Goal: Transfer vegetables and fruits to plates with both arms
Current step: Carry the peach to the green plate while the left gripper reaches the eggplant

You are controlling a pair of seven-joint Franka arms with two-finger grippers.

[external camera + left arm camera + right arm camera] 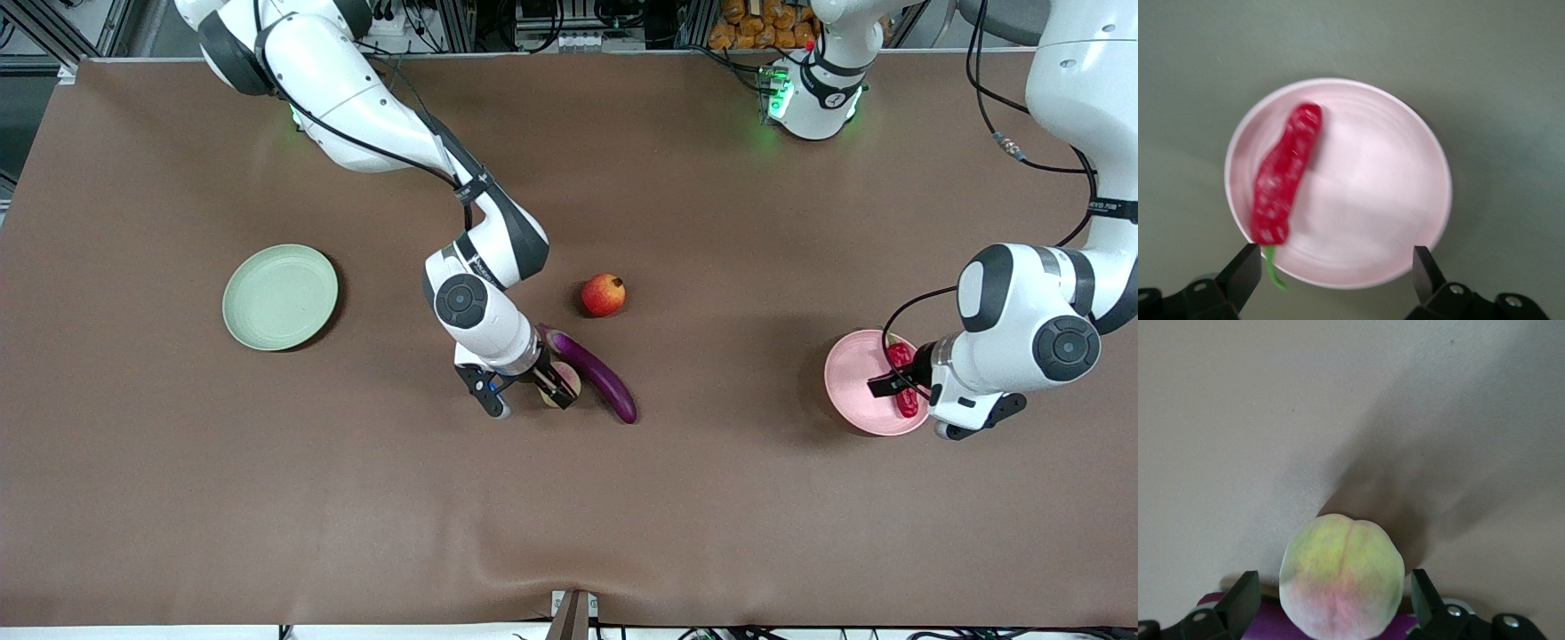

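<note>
The peach (571, 380) lies on the table beside the purple eggplant (594, 371). My right gripper (526, 393) is low over the peach and open. In the right wrist view the peach (1341, 577) sits between the fingers (1241, 600) with a gap on each side, and the eggplant (1261, 623) shows under it. The red chili pepper (901, 357) lies in the pink plate (849, 373). My left gripper (914, 407) hangs open and empty above that plate (1371, 193), apart from the chili (1285, 177). The pomegranate (604, 295) lies farther from the front camera than the eggplant. The green plate (280, 296) holds nothing.
The brown tabletop (569, 498) is bare toward the front camera. The green plate stands toward the right arm's end and the pink plate toward the left arm's end.
</note>
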